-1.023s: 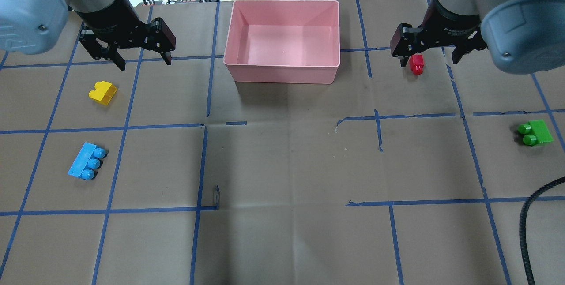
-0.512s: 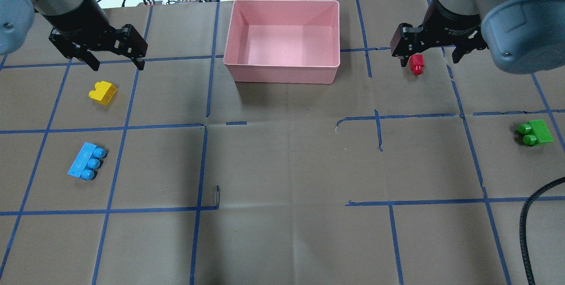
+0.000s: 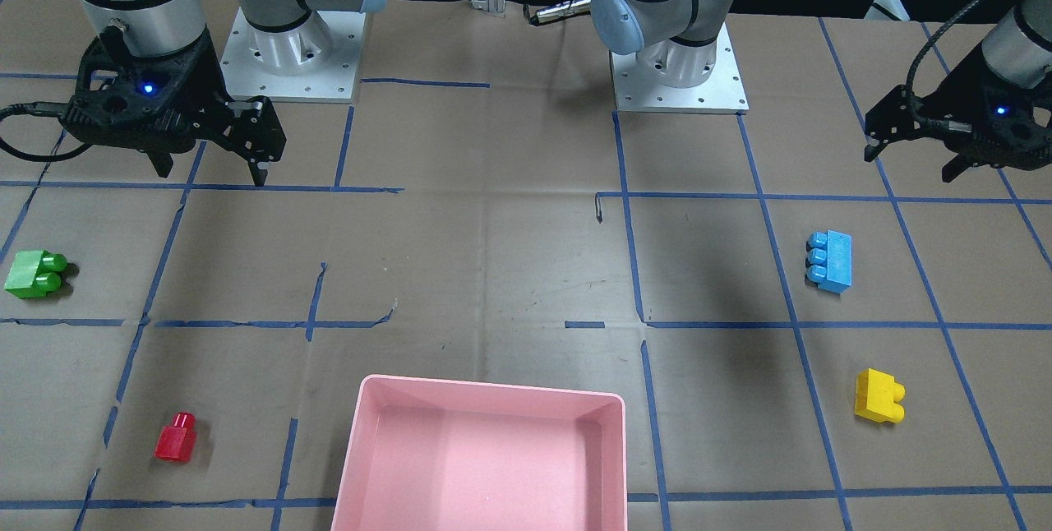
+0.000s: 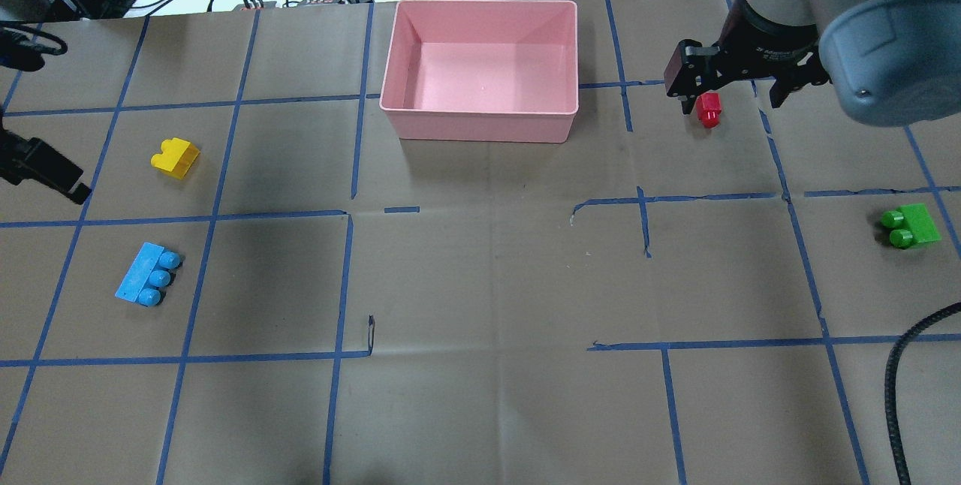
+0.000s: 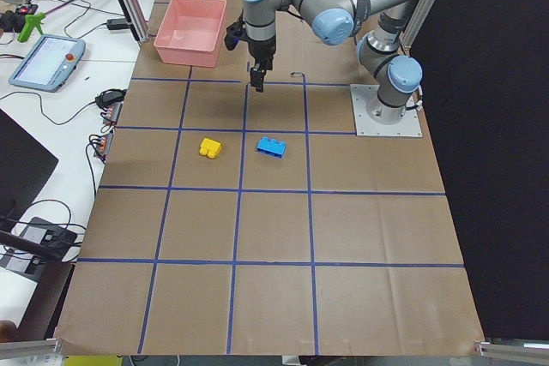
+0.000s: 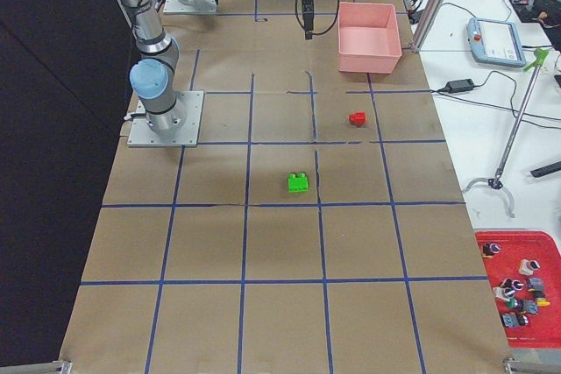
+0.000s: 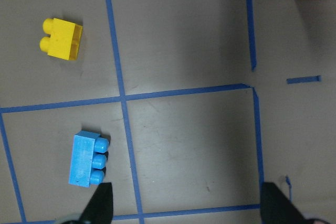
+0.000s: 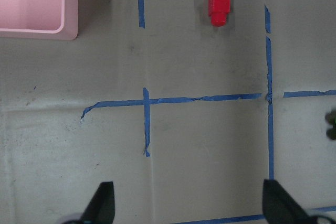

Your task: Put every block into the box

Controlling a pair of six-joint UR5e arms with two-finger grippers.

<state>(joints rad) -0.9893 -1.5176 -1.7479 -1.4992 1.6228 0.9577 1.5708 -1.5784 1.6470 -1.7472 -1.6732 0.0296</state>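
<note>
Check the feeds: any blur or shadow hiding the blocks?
Overhead exterior: right arm's joint looms out of focus; soft shadow lies beside yellow block and light blue block, both sharp. Right wrist: red block crisp, green block dim at the edge.

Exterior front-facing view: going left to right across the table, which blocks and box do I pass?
green block → red block → pink box → light blue block → yellow block

Pink box (image 4: 480,125); red block (image 4: 708,109), green block (image 4: 913,226), yellow block (image 4: 175,158), light blue block (image 4: 145,284).
</note>
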